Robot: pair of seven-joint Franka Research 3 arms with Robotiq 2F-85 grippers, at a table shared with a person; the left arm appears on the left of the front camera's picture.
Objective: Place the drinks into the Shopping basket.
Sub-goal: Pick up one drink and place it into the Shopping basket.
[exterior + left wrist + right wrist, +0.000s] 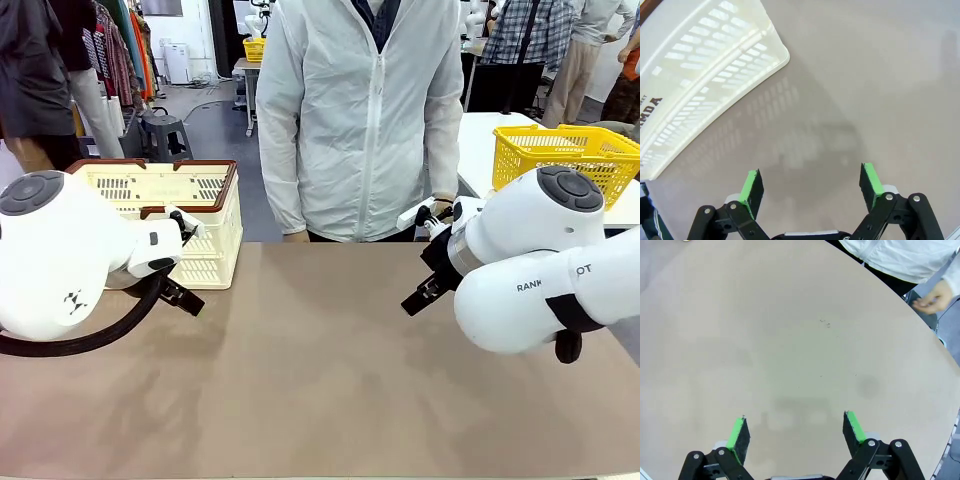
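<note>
The cream-white slotted plastic shopping basket (214, 250) with its brown rim and folded brown handles stands on the far left part of the tan tabletop (320, 390), close to the far edge, on the robot's left side; in the left wrist view its curved slotted wall (705, 65) fills the upper left corner, dark printed letters showing on its side, and its bright slots are mirrored faintly on the table surface beside it.

Just in front of the basket, the white left arm bends over the table; its left gripper (190, 300) points down and to the right, near the basket's front corner but apart from it; seen from its own wrist, the left gripper (812, 175) has its green pads (751, 186) spread wide over the table, nothing between them.

Across the table, the right gripper (418, 297) hangs from the white right arm, well apart from the basket; from its wrist, the right gripper (795, 422) is likewise spread wide, empty, above the tabletop.

A person in a white zipped jacket (365, 110) stands at the far edge between the arms; one hand (932, 297) shows beyond the table's rim; a yellow mesh basket (565, 155) sits on a white table behind, to the right.
</note>
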